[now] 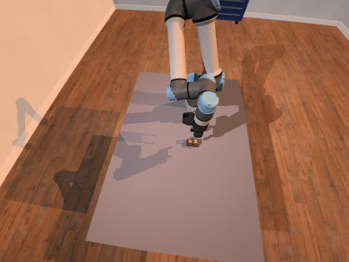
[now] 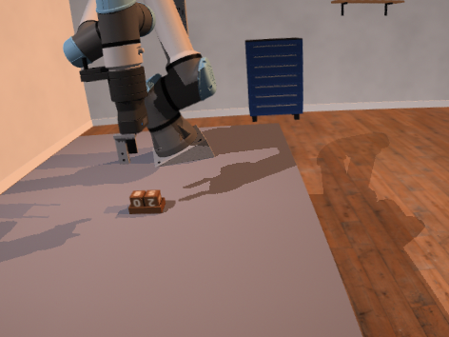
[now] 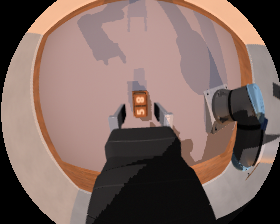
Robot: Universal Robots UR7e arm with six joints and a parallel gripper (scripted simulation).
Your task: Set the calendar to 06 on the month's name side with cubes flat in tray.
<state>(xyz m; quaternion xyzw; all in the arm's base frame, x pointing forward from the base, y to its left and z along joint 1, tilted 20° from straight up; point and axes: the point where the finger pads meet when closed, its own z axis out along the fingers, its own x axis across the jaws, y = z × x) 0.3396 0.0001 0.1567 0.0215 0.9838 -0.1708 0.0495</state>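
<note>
Two orange-brown cubes stand side by side in the small brown tray on the table. In the exterior view the left cube shows a 0 on its front and the right cube shows a 2-like digit that looks turned over. In the wrist view their tops show an 8 and a 5, lying sideways. The month's name is too small to read. My gripper is open and empty, pointing down, well above the table. In the wrist view its fingers lie either side of the right cube's end.
The grey-mauve table top carries the tray and the arm's base, which stands behind and to the right of the tray in the exterior view. A blue drawer cabinet stands on the floor by the back wall.
</note>
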